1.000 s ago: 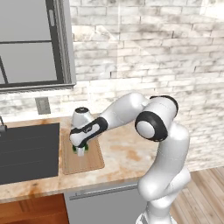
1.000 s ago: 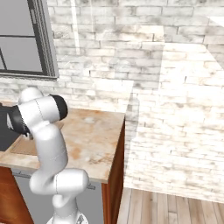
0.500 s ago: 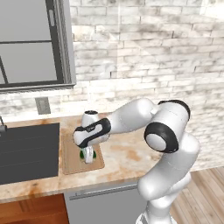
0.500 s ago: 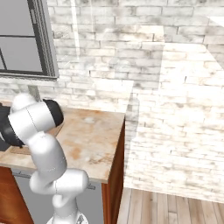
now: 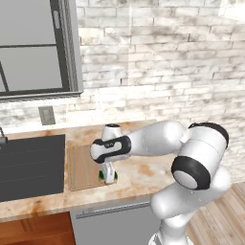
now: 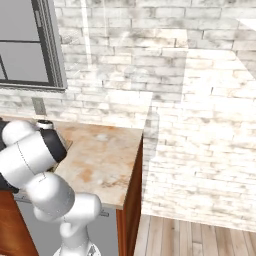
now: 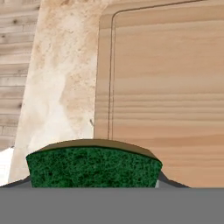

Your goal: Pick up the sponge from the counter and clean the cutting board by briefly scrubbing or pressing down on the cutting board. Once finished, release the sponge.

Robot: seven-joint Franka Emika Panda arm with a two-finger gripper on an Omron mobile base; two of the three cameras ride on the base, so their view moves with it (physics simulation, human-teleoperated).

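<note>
Dark grey sink basin [image 5: 28, 165] sits left of light-brown wooden cutting board [image 5: 83, 167]. Gripper [image 5: 108, 178] jaws clamp green-topped yellow sponge [image 5: 108, 177], long axis along the board's grain, over its right edge by mottled beige counter [image 5: 143, 172].

Cutting board [image 5: 83, 167] flat on the tabletop [image 5: 143, 172], just right of the sink basin [image 5: 31, 165], sponge [image 5: 108, 177] in the end effector [image 5: 108, 176] at the board's near right corner, window [image 5: 33, 45] behind the sink.
</note>
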